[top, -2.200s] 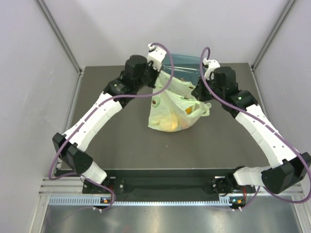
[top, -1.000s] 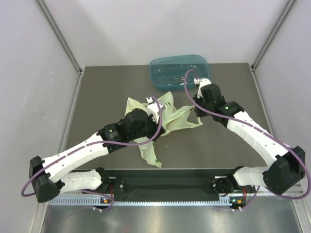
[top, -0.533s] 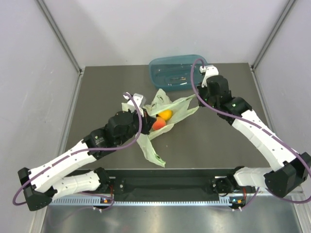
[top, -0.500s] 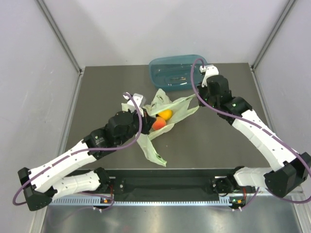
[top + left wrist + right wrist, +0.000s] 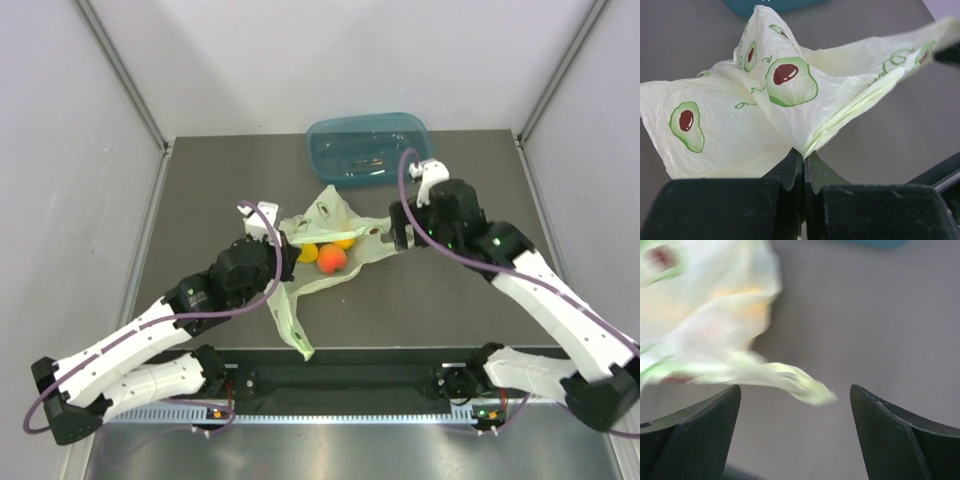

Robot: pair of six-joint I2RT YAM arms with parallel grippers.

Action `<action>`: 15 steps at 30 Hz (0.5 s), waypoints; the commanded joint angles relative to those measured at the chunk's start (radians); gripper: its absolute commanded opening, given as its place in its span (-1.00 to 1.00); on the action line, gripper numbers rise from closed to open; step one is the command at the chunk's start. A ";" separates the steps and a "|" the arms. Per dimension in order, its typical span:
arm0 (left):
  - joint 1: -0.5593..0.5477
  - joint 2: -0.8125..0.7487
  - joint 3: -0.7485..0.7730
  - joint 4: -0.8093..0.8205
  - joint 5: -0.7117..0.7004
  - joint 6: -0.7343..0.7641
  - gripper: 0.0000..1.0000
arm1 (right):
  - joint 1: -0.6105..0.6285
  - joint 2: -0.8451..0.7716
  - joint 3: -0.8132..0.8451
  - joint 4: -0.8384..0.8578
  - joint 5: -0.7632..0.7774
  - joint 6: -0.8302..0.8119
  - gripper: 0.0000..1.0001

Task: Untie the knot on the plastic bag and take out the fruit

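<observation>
The plastic bag (image 5: 325,212) hangs from my left gripper above the table, stretched toward the right one, pale green with avocado prints (image 5: 790,80). An orange-red fruit (image 5: 332,259) and two yellow ones (image 5: 308,252) sit among its open folds. My left gripper (image 5: 286,262) is shut on a fold of the bag (image 5: 804,154). My right gripper (image 5: 394,233) is open at the bag's right end. A loose, blurred handle strip (image 5: 807,389) hangs between its fingers (image 5: 715,410) without touching them. The knot is out of view.
A teal plastic tub (image 5: 368,148) stands at the back of the table, behind the bag. A long tail of the bag (image 5: 288,328) trails toward the near edge beside the left arm.
The right gripper has opened and let go of the bag's handle strip, and moved nearer. The left gripper pulled the bag toward the near left. The fruits shifted slightly.
</observation>
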 commanded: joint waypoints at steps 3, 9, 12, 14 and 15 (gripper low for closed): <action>0.025 -0.014 -0.042 0.036 -0.013 -0.007 -1.00 | 0.190 -0.219 -0.056 -0.028 -0.108 0.094 0.81; 0.045 0.054 -0.067 0.108 0.026 -0.021 -1.00 | 0.435 -0.352 -0.178 0.067 -0.093 0.149 0.64; 0.056 0.083 -0.072 0.157 0.060 -0.026 -1.00 | 0.536 -0.336 -0.211 0.154 -0.118 0.151 0.44; 0.068 0.114 -0.059 0.174 0.074 -0.029 -1.00 | 0.607 -0.262 -0.216 0.190 -0.090 0.148 0.40; 0.073 0.120 -0.055 0.176 0.094 -0.030 -1.00 | 0.622 -0.230 -0.211 0.216 -0.067 0.145 0.37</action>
